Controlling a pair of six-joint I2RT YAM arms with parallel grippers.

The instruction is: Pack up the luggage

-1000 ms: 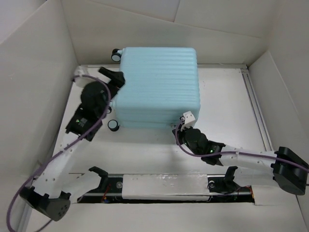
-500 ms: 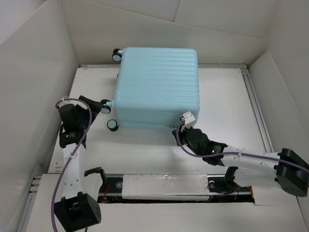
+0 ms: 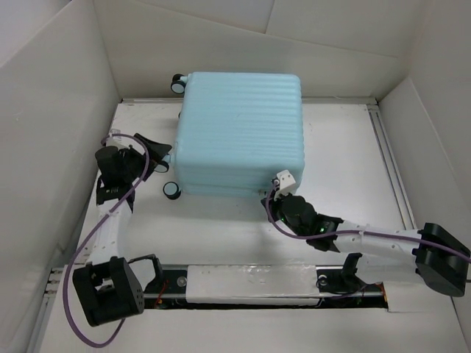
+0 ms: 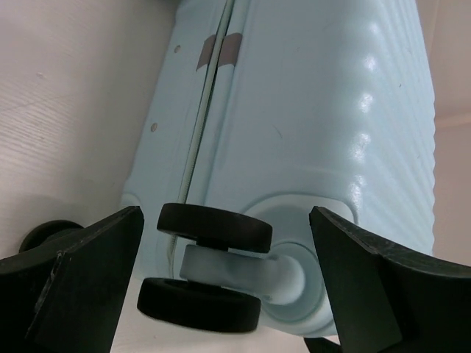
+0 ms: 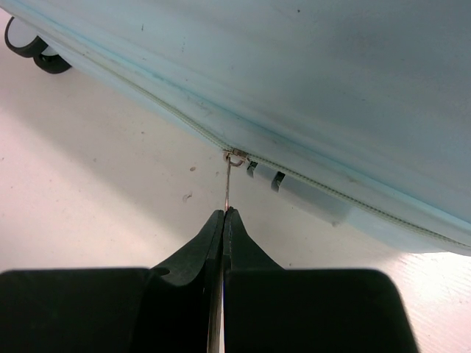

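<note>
Luggage [image 3: 239, 132] lies flat and shut at the back-middle of the table [image 3: 346, 147]. Its near edge faces the arms, which is likely why the right tool [image 5: 223, 220] comes in low there, clamped tight on the thin zip pull [image 5: 229, 180] and set to run it along. Left tool [image 4: 221, 246] gapes wide either side of a wheel [image 4: 213, 226] at the left corner, touching nothing I can see, probably to brace it.

No readable text or labels, seemingly.

even bright overhead light, soft shadows, glare streaks on luggage [image 4: 331, 110], mostly sharp close wrist views
</note>
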